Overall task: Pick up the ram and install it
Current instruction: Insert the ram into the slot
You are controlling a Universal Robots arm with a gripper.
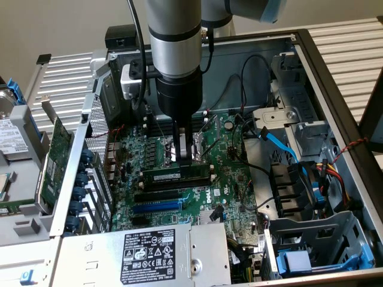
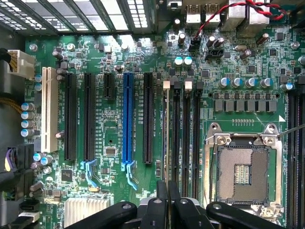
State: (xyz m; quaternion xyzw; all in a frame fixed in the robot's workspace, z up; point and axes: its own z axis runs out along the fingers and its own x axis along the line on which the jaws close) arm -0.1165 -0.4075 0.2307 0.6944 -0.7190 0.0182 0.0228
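The ram (image 1: 167,175), a long dark-green stick with a pale label strip, stands on edge in the memory slot nearest the expansion slots. My gripper (image 1: 190,160) comes straight down onto its top edge, right of its middle, with the fingers shut on it. In the wrist view the ram (image 2: 167,143) shows edge-on as a thin line running into my gripper (image 2: 167,200), whose dark fingers (image 2: 161,210) are pressed close together around it. White end clips (image 2: 166,85) mark the slot's far end. How deep the stick sits in the slot I cannot tell.
Several empty black memory slots (image 2: 188,138) lie beside the ram, then the open CPU socket (image 2: 240,174). Black and blue expansion slots (image 2: 127,119) sit on the other side. A power supply (image 1: 149,254), blue cables (image 1: 278,143) and the case walls (image 1: 326,78) surround the board.
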